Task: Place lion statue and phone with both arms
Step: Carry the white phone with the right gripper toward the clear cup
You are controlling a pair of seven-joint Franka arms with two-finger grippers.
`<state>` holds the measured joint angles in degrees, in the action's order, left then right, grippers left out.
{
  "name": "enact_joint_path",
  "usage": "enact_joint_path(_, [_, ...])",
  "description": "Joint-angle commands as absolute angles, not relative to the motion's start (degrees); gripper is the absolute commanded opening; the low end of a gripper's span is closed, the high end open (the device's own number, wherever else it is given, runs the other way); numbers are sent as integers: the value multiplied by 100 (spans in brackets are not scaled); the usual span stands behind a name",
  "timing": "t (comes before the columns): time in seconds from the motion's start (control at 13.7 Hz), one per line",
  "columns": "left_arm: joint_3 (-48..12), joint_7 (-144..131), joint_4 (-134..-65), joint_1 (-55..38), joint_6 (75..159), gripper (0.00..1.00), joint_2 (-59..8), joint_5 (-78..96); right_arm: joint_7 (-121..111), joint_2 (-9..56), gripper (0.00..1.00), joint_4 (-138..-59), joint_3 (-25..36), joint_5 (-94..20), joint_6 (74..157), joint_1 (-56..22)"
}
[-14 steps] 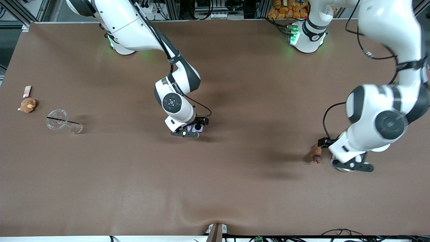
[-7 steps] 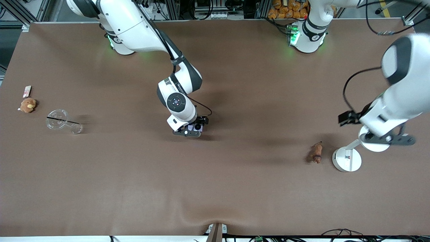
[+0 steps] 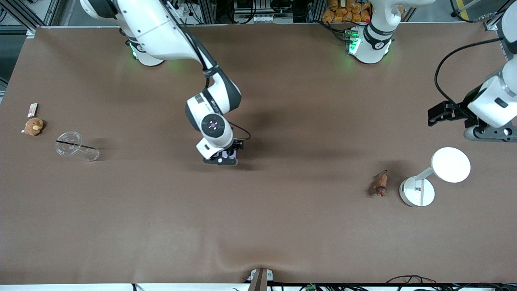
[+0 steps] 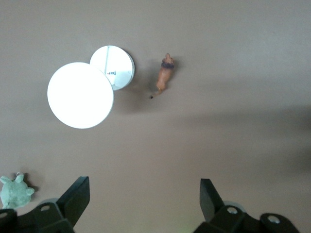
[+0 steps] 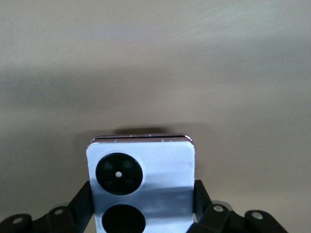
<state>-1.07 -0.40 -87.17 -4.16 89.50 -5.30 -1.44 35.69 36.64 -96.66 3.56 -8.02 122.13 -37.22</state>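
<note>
The lion statue (image 3: 381,184), small and brown, lies on the brown table toward the left arm's end; it also shows in the left wrist view (image 4: 165,77). My left gripper (image 3: 490,134) is raised over that end of the table, well apart from the lion, open and empty (image 4: 144,204). My right gripper (image 3: 223,158) is low over the middle of the table, shut on the lavender phone (image 3: 229,153). In the right wrist view the phone (image 5: 141,170) stands between the fingers (image 5: 201,199), its two black camera circles facing the camera.
A white disc lamp on a round base (image 3: 417,192) stands beside the lion, toward the left arm's end. A green plush toy (image 4: 14,191) shows in the left wrist view. A clear glass (image 3: 74,147), a tan plush (image 3: 33,126) and a small card (image 3: 32,109) lie at the right arm's end.
My left gripper has risen and drawn away from the lion, which stays on the table. My right gripper with the phone has shifted slightly.
</note>
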Motion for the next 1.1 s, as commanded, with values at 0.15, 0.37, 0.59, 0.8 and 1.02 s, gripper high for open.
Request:
enact_joint_path(0.15, [-571, -149, -8824, -88, 8562, 100, -256, -246, 3595, 2673, 0, -10326, 483, -580, 11698, -3130])
enact_joint_path(0.37, [-528, -150, -8816, -123, 8358, 100, -97, -229, 3464, 2637, 0, -10485, 536, -431, 11742, -2630])
enact_joint_path(0.59, [-501, -149, -8851, -202, 8289, 100, 149, -220, 2543, 2392, 0, -11185, 527, -352, 12241, -2040])
enact_joint_path(0.8, [-492, -114, -8833, -237, 8034, 100, 272, -246, 1700, 2040, 0, -12162, 527, -352, 13181, -1496])
enact_joint_path(1.02, [-344, -149, -8824, -438, 8016, 100, 290, -246, 1371, 1969, 0, -12471, 527, -352, 13306, -1082])
